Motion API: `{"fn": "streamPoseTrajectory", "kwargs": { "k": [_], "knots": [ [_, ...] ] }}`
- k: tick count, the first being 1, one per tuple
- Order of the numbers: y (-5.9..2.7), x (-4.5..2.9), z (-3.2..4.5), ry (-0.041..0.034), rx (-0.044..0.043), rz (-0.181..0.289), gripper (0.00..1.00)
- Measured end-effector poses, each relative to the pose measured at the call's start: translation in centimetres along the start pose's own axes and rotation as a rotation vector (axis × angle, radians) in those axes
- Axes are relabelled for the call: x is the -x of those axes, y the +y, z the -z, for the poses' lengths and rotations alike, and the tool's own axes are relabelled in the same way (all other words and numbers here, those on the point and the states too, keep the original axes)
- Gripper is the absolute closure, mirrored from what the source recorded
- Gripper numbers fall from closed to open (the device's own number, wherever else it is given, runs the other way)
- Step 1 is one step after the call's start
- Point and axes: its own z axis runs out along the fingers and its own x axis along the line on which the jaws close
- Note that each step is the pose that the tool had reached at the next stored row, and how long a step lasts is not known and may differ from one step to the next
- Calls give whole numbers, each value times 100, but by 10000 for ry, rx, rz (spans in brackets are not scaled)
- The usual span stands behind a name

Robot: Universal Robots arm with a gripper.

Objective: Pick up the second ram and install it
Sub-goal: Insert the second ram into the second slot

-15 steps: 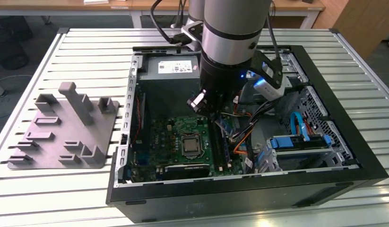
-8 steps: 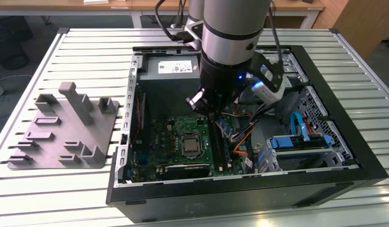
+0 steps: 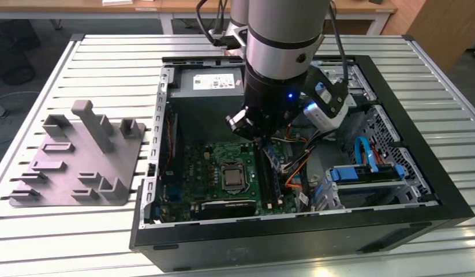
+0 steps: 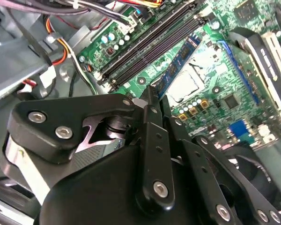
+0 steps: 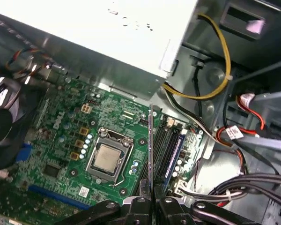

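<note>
My gripper is down inside the open computer case, above the green motherboard. It is shut on the second ram, a thin dark stick with blue markings. In the first wrist view the ram shows edge-on, running out from the gripper. In the second wrist view the ram reaches from the gripper toward the long black memory slots. It hangs just over the slots, between them and the processor socket. I cannot tell whether it touches a slot.
A grey holder plate with upright blocks lies on the slatted table at the exterior view's left. The power supply sits in the case's far left corner in that view. Loose cables and a blue-tabbed drive cage crowd the exterior view's right of the slots.
</note>
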Motion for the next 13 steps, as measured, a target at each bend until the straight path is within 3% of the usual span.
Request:
{"fn": "streamPoseTrajectory", "kwargs": {
  "k": [13],
  "knots": [
    [0,0,-10,-92,-85,-1987,86]
  ]
}}
